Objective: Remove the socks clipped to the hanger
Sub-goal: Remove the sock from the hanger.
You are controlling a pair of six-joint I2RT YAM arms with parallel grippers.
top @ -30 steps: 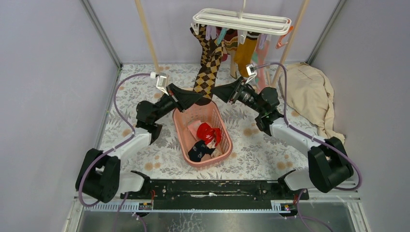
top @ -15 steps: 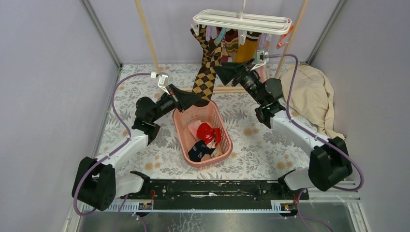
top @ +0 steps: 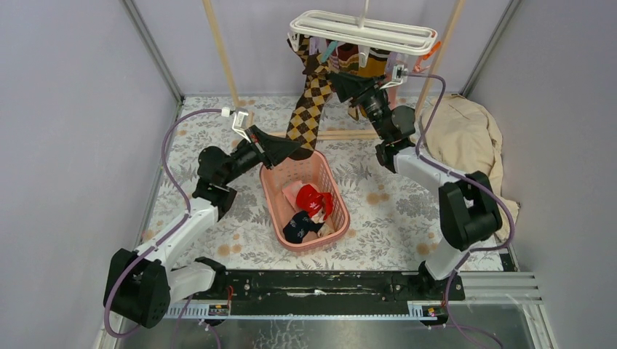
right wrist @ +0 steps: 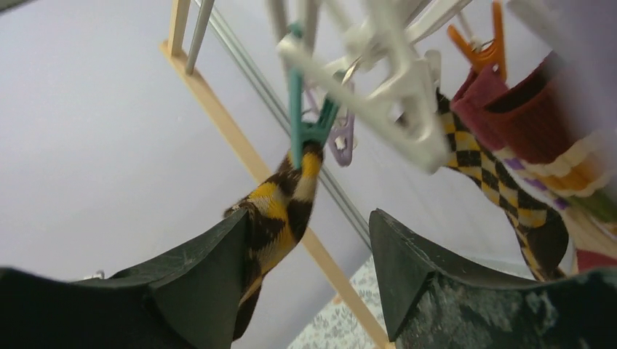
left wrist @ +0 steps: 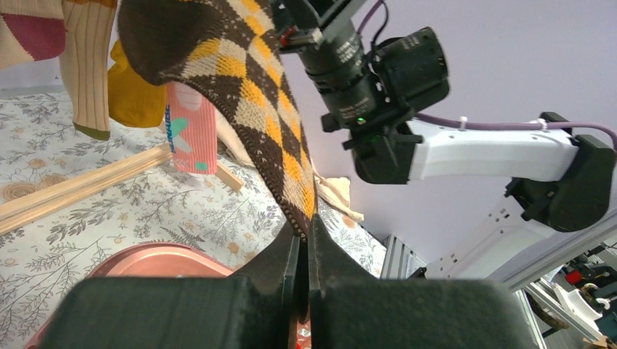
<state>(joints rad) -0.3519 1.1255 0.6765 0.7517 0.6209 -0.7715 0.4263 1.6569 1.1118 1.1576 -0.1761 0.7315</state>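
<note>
- Desk (top: 218,218) with floral cover, spread below both end effectors.
- Beige cloth (top: 473,145) heaped on the desk, well off to the outer side of the right end effector (top: 335,75).
- Hanger (top: 364,30), white, just above the right end effector, with several socks (top: 371,64) clipped beneath it.
- Pink basket (top: 271,193) directly under the left end effector (top: 297,150), with a red sock (top: 313,198) and a navy sock (top: 297,227) lying inside.
- Argyle sock (top: 309,109), brown and tan, drawn taut on a slant from the hanger down to the left end effector.
- Left end effector pinched tight on the lower edge of the argyle sock, above the basket's far rim.
- Right end effector spread wide, one finger either side of the argyle sock's upper end, which sits close against one of the fingers (right wrist: 207,276); not closed on it.
- Teal clip (right wrist: 302,127) right above the gap of the right end effector, biting the top of the argyle sock.
</note>
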